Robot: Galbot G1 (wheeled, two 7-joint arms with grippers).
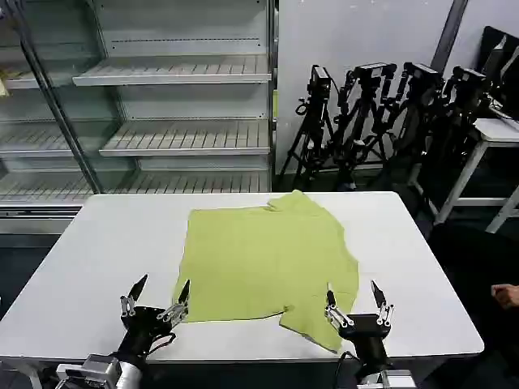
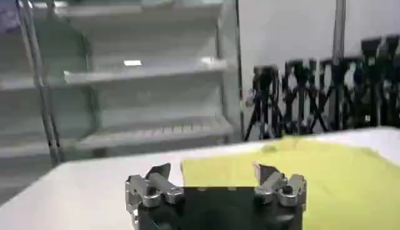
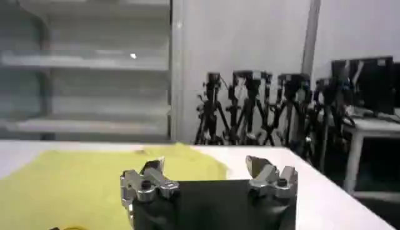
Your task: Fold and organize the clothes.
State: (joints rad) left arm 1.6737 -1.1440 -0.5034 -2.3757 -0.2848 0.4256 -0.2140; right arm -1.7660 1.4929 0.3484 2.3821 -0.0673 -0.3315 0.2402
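— 2 grippers at the near table edge?
— Yes. From the head, the left gripper [image 1: 159,294] has its fingers spread, hovering just beside the T-shirt's near-left corner. The T-shirt [image 1: 263,263] lies spread out flat, plain side up, mid-table [image 1: 97,243].
— And the right gripper [image 1: 356,298]?
— Also parted, over the shirt's near-right corner.
— What do the wrists add?
— The left wrist view shows its fingers [image 2: 155,181] empty above white tabletop; the right wrist view shows tripods [image 3: 250,109] behind the table.
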